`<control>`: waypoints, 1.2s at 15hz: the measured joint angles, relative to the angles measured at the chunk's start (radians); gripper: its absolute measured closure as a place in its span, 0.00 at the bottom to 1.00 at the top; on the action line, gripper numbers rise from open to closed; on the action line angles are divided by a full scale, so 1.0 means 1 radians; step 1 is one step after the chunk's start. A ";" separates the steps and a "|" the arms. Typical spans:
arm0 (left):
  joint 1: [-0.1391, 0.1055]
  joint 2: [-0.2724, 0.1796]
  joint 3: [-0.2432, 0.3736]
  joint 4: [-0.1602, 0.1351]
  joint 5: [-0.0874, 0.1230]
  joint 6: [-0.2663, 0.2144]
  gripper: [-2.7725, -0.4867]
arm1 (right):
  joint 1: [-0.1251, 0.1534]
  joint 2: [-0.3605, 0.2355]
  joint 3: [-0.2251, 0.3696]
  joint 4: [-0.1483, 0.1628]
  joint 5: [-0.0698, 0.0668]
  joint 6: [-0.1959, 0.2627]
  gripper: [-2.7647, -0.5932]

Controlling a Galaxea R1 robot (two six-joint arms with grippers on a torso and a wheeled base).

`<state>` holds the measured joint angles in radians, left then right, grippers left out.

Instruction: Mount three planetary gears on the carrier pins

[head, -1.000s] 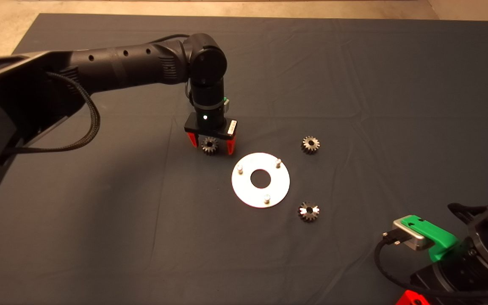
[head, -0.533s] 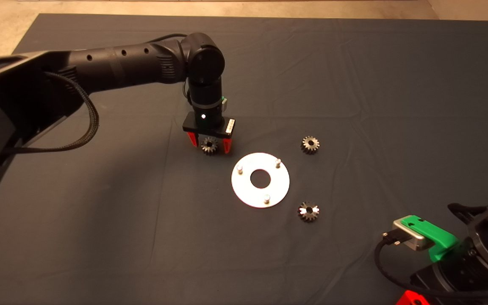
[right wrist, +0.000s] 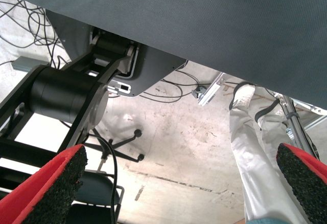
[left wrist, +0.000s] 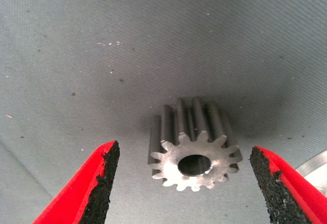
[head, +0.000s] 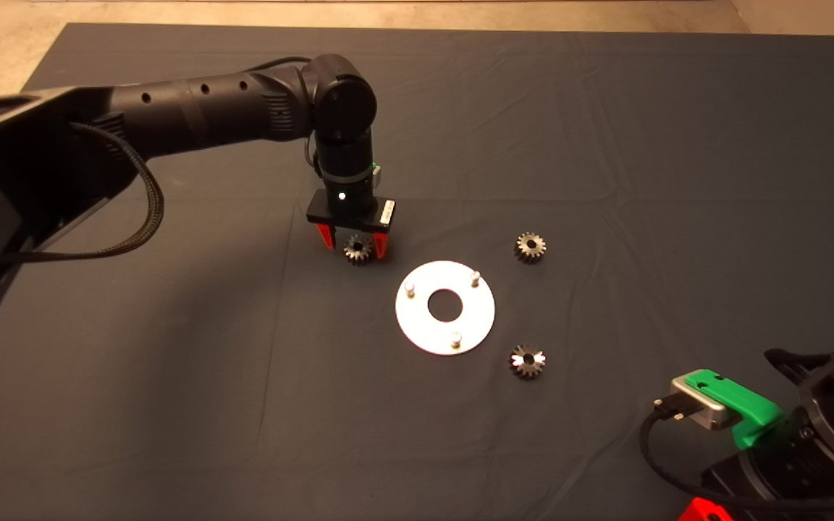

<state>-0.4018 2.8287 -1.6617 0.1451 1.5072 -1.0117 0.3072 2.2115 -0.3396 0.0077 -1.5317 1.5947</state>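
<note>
My left gripper (head: 352,246) hangs low over the mat with its red fingers straddling one planetary gear (head: 357,250). The left wrist view shows that gear (left wrist: 194,150) lying flat between my open pads (left wrist: 102,191), with gaps on both sides. Two more gears rest on the mat, one (head: 531,247) beyond the plate and one (head: 527,360) nearer. The silver-white round plate (head: 417,325) carries three bare carrier pins (head: 410,289), (head: 475,277), (head: 455,338). My right gripper (right wrist: 181,183) waits open at the lower right, off the mat.
The dark mat (head: 605,145) spreads wide around the parts. In the right wrist view the mat's edge, a robot base (right wrist: 66,96), cables and a person's leg (right wrist: 255,157) show on the floor.
The left gripper's fingers have drawn closer together around the gear, and the wrist has shifted slightly left and away. The gear has stayed in place.
</note>
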 joint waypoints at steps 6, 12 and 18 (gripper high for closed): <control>0.000 0.003 -0.001 0.000 -0.050 0.000 0.49 | 0.000 0.000 0.000 0.000 0.000 0.000 0.00; 0.000 0.003 0.002 0.000 -0.049 0.001 0.49 | 0.000 0.000 0.000 0.000 0.000 0.000 0.00; 0.000 0.000 0.026 -0.001 -0.041 0.000 0.55 | 0.000 0.000 0.000 0.000 0.000 0.000 0.00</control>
<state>-0.4017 2.8291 -1.6362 0.1446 1.4661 -1.0113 0.3077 2.2111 -0.3396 0.0077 -1.5313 1.5947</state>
